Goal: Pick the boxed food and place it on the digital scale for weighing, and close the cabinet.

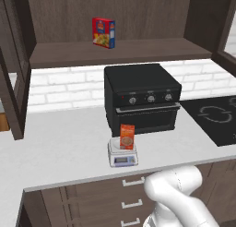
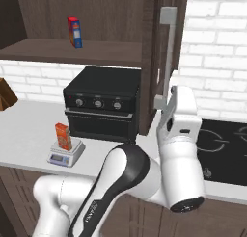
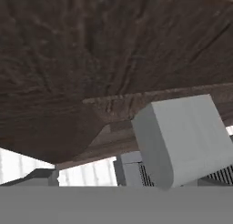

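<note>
The boxed food (image 1: 127,136) (image 2: 63,136), a narrow orange-red box, stands upright on the digital scale (image 1: 123,158) (image 2: 65,156) on the counter in front of the black oven. The cabinet (image 1: 120,50) above is open, its right door (image 2: 155,62) swung out toward me with a long silver handle (image 2: 168,53) (image 3: 182,136). My gripper (image 2: 163,105) (image 3: 86,174) is raised against the lower end of that door, by the handle's foot. It is open and holds nothing. The hand view looks up at the dark wood of the door (image 3: 91,59).
A wider red-and-blue box (image 1: 103,32) (image 2: 74,32) stands on the cabinet shelf. The black oven (image 1: 140,97) (image 2: 101,106) sits behind the scale. A black cooktop (image 1: 216,115) (image 2: 224,149) lies to the right. The left cabinet door (image 1: 11,83) hangs open. Drawers (image 1: 131,194) run below the counter.
</note>
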